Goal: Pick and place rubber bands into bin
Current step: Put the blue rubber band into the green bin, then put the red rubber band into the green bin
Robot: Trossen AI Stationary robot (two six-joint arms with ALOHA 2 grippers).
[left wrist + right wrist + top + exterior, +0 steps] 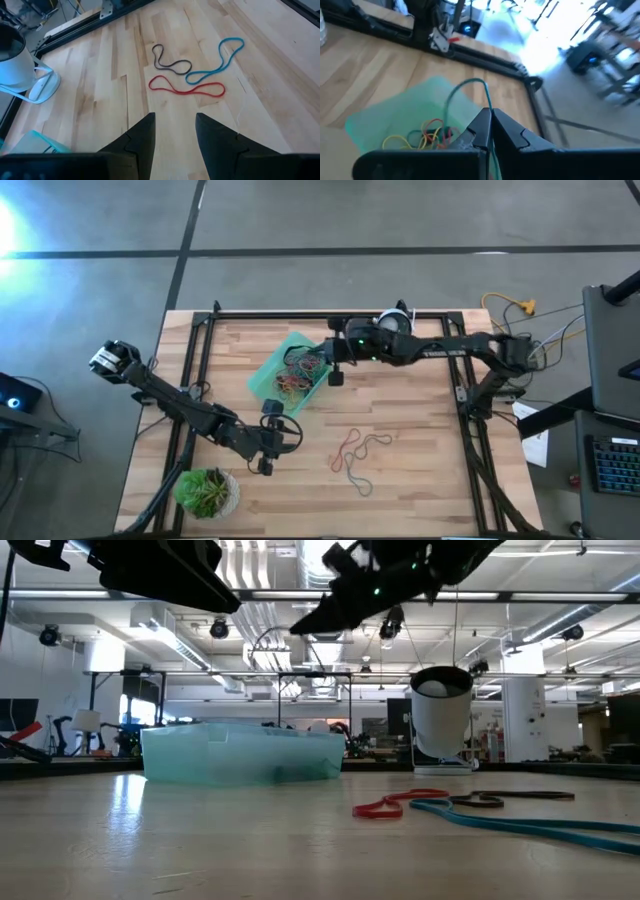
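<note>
The teal bin (290, 372) lies toward the table's far side with several rubber bands inside, yellow and red ones (427, 134) among them. My right gripper (490, 114) hovers over the bin's right end (333, 370), shut on a green rubber band (465, 86). A black band (170, 62), a red band (187, 89) and a blue band (220, 62) lie flat on the wood (355, 455). My left gripper (175, 127) is open and empty above the table, left of those bands (285, 438). My right gripper pinches the green band at one spot of its loop (489, 102) between its two shut fingertips. The fingers come from the table's right, slanting a little downward. The band arches out beyond the fingertips, lifted clear above the bin (395, 120).
A white round device (395, 320) stands at the far edge to the right of the bin. A potted green plant (205, 492) sits at the near left corner. Black frame rails (200, 340) run around the table. Bare wood lies around the loose bands.
</note>
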